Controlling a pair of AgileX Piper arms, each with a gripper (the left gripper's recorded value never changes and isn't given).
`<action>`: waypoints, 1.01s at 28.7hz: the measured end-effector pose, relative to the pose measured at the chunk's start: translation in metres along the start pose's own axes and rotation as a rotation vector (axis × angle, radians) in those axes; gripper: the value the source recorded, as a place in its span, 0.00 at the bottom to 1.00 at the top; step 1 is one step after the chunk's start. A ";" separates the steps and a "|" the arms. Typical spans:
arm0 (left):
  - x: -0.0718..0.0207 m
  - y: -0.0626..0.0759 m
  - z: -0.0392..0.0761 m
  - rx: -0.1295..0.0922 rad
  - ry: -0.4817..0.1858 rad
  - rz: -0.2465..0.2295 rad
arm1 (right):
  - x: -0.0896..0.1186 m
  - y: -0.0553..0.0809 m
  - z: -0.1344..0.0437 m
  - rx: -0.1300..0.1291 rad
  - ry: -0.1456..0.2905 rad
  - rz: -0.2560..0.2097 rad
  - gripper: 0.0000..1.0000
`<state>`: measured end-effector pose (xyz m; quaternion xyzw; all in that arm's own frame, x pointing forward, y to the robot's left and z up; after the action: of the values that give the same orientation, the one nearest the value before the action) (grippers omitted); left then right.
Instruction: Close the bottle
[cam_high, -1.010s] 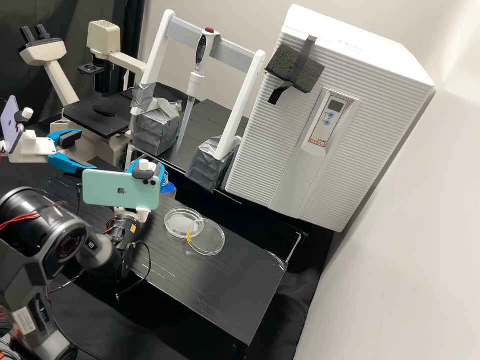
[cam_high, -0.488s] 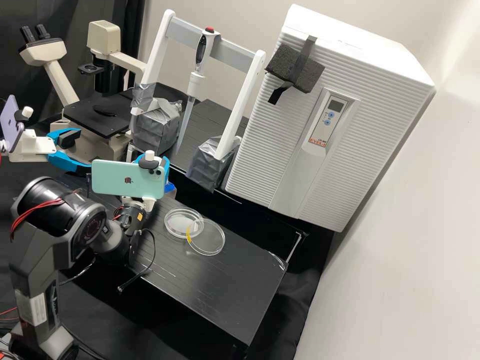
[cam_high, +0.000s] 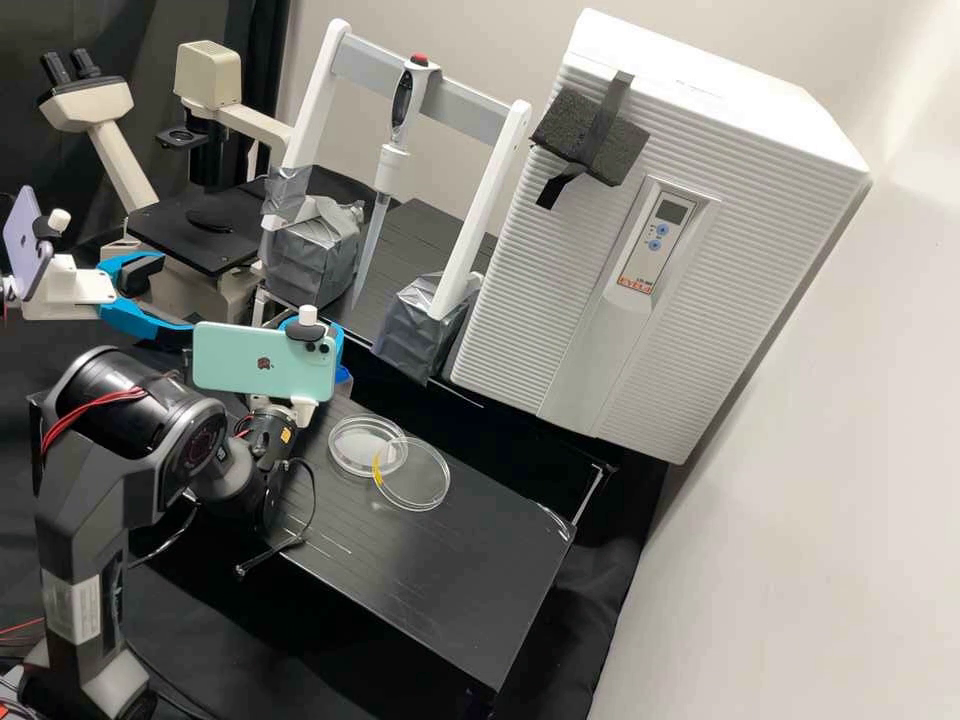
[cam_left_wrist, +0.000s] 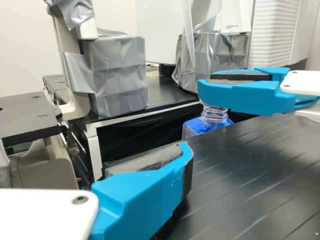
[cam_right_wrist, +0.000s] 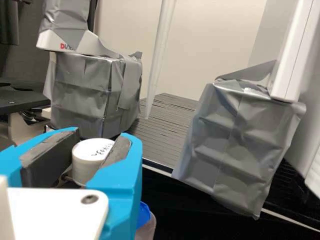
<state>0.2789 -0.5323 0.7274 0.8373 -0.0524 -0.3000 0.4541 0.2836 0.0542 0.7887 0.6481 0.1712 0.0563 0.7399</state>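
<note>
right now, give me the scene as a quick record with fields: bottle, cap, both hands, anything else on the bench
bottle: clear with blue label, upright, threaded neck bare, lower part hidden behind the bench edge
cap: white, clamped between the right hand's pads, over the bottle neck; contact with the threads cannot be told
right hand: shut on the cap
left hand: open, empty, off to the side of the bottle
also on bench: two clear dishes, overlapping
task state: bottle not yet closed
</note>
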 end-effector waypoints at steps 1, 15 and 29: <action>0.0000 0.000 0.000 0.000 0.000 0.000 | 0.001 0.000 0.001 0.000 -0.003 0.003 0.00; 0.0009 0.001 0.000 0.001 -0.001 0.005 | 0.001 0.002 0.002 -0.007 -0.016 0.015 0.00; 0.0010 0.001 0.000 0.001 -0.003 0.004 | 0.000 0.000 0.002 -0.007 -0.019 0.010 0.00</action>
<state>0.2797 -0.5337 0.7277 0.8371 -0.0550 -0.3001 0.4541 0.2841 0.0522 0.7892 0.6469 0.1607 0.0544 0.7434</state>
